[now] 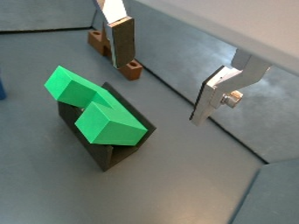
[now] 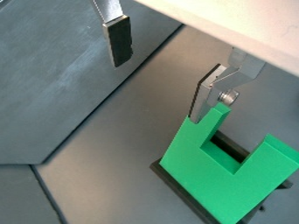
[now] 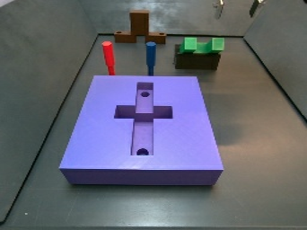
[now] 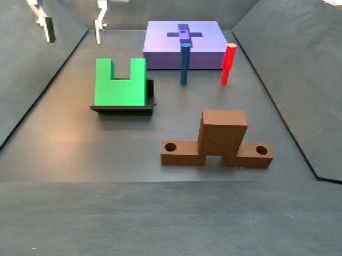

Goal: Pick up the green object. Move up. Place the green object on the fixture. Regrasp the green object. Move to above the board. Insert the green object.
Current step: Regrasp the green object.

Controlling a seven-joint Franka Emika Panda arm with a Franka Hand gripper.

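Gripper (image 1: 170, 63) spread wide, nothing between its flat silver fingers (image 2: 115, 37), hanging clear above the floor. Bright green U-shaped piece (image 1: 93, 108) rests tilted on the small dark fixture (image 1: 107, 156), apart from both fingers; in a wrist view its notch (image 2: 225, 154) opens toward the gripper. In a side view the green piece (image 3: 202, 45) sits on the fixture (image 3: 197, 61) at the far right, beyond the large lavender board (image 3: 145, 126) with its cross-shaped recess. Red peg (image 3: 108, 57) and blue peg (image 3: 151, 57) stand upright just beyond the board; brown wooden stand (image 3: 143, 27) farther back.
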